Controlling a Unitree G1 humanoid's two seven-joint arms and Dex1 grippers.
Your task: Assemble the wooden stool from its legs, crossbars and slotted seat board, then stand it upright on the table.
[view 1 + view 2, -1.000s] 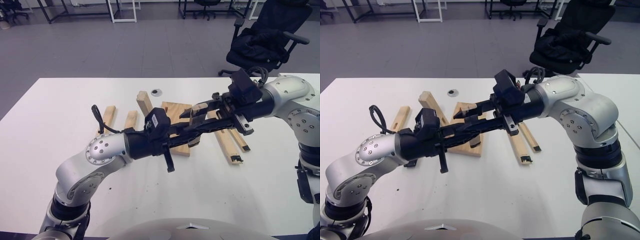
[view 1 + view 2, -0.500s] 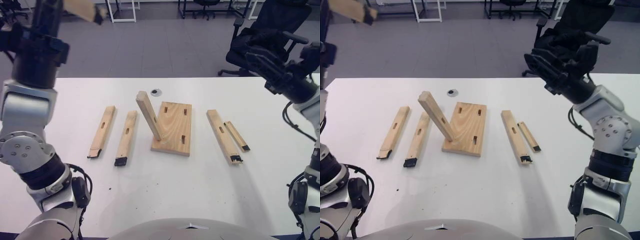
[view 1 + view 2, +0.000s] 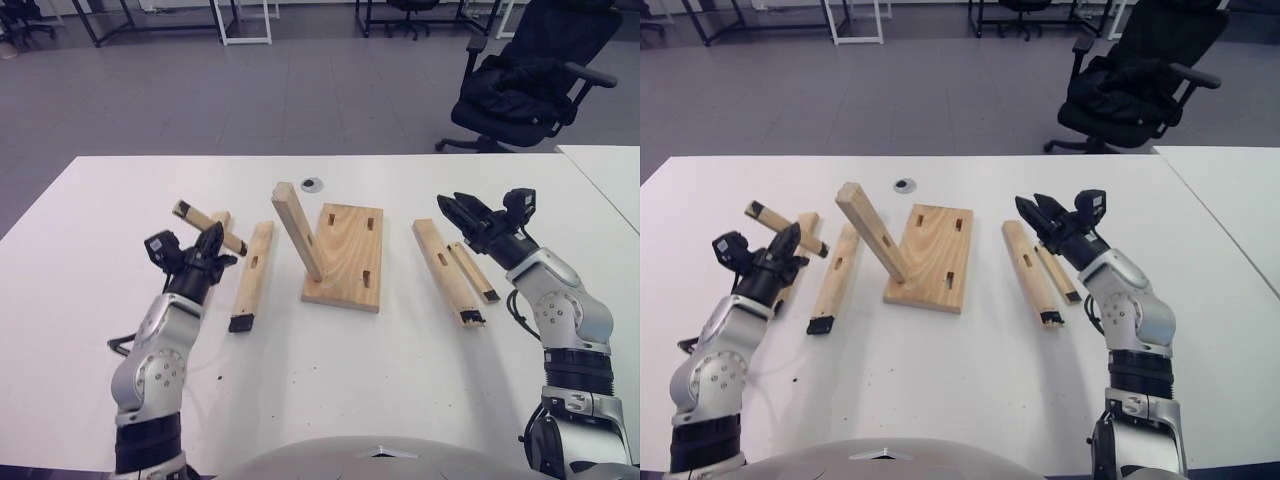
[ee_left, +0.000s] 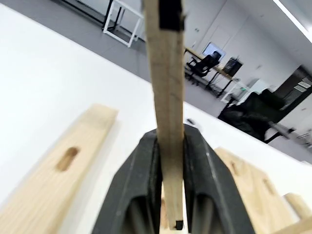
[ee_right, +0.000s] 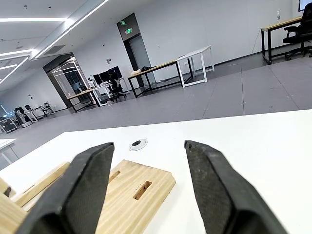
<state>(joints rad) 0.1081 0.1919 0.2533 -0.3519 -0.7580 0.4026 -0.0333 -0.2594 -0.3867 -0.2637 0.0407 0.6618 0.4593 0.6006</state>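
Observation:
The slotted seat board (image 3: 348,252) lies flat mid-table, and one leg (image 3: 298,232) stands tilted in its near left slot. My left gripper (image 3: 213,243) is shut on a short dark-tipped crossbar (image 3: 205,224), holding it just above the far end of a flat leg (image 3: 222,217) at the left. Beside that lies another leg (image 3: 252,274). In the left wrist view the crossbar (image 4: 165,97) is clamped between the fingers (image 4: 141,190). My right gripper (image 3: 452,205) hangs open over the far end of a leg (image 3: 441,262) right of the board. A second crossbar (image 3: 472,271) lies next to that leg.
A round cable grommet (image 3: 313,184) sits in the table (image 3: 330,400) behind the board. An office chair (image 3: 530,80) stands beyond the far right corner. A second white table (image 3: 610,165) adjoins at the right. Bare tabletop stretches in front of the parts.
A second ago both arms were crossed over the board, then swung high. Now they are down: the left with the crossbar over the left legs, the right open by the right leg.

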